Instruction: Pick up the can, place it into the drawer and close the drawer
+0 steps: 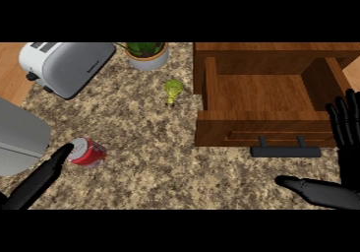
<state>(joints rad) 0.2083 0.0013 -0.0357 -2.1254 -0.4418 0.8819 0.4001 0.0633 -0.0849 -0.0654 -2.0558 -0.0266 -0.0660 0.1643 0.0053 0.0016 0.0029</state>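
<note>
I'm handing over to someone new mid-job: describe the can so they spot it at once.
Start at the open wooden drawer on the right, then cross the speckled counter to its left side. There, below the silver toaster, the can stands upright at the left hand fingertips. It is the only red thing, with a silver top.
</note>
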